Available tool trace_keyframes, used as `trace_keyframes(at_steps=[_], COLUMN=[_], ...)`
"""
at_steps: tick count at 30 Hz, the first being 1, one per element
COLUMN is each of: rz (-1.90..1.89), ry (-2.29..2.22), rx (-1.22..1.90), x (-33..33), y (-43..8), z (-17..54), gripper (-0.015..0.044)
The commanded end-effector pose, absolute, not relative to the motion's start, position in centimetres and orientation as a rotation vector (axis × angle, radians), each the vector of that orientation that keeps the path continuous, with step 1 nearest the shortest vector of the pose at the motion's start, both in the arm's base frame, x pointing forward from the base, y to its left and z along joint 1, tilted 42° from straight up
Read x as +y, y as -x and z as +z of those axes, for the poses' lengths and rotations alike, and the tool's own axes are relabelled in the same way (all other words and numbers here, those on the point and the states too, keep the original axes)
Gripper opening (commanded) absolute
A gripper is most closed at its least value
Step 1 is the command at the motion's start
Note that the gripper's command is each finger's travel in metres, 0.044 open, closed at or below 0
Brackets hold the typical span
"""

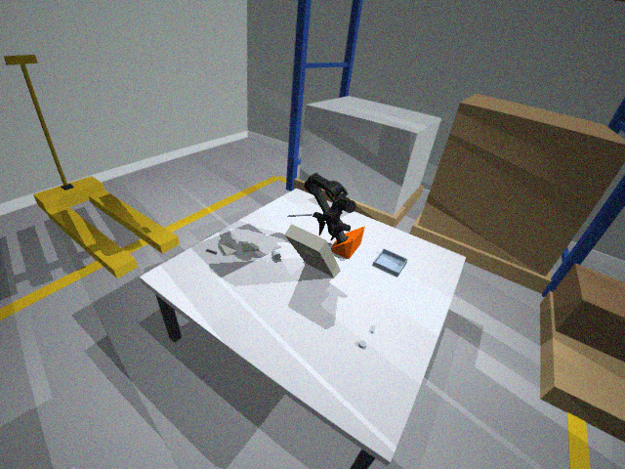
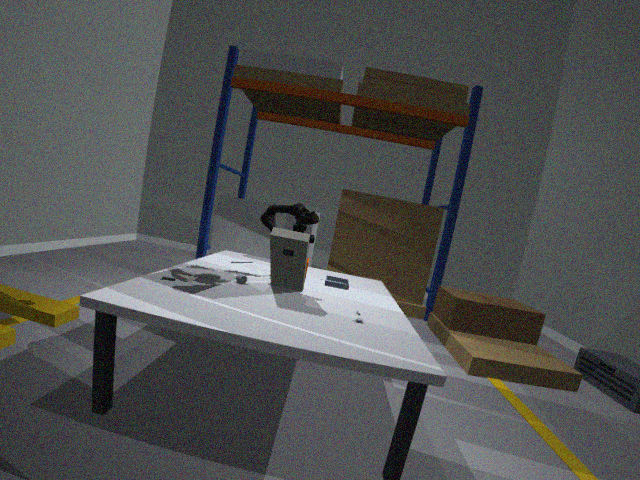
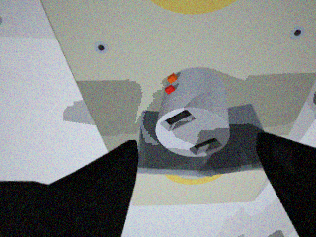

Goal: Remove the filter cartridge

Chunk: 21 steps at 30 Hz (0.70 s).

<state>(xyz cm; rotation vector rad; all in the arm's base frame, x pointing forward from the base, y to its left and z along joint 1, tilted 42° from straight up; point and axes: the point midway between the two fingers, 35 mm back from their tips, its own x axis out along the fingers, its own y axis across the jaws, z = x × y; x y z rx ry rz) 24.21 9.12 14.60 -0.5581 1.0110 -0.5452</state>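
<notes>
Now we see, in the wrist view, the filter cartridge (image 3: 194,116) standing proud of the cream service panel (image 3: 128,59), its round pale face turned toward us with two dark narrow slots, one at 10 o'clock and one at 4 o'clock on that face. Two small orange-red tabs (image 3: 171,84) sit at its 11 o'clock edge. Our gripper (image 3: 195,163) stands fairly wide with nothing between its black fingers, which flank the cartridge without touching it. From the top view, the blue tray (image 1: 390,262) lies at 3 o'clock of the panel, well apart
</notes>
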Motion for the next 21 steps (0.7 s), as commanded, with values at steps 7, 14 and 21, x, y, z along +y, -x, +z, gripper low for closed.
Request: trace_keyframes(at_steps=[7, 14, 21], rz=[-0.544, -0.545, -0.547], ry=[0.56, 0.56, 0.556], rx=[1.01, 1.008, 1.012], x=[8.0, 7.2, 7.0], y=[-24.8, -25.3, -25.5], z=[13.7, 13.0, 12.6], gripper=[0.0305, 0.0305, 0.0278])
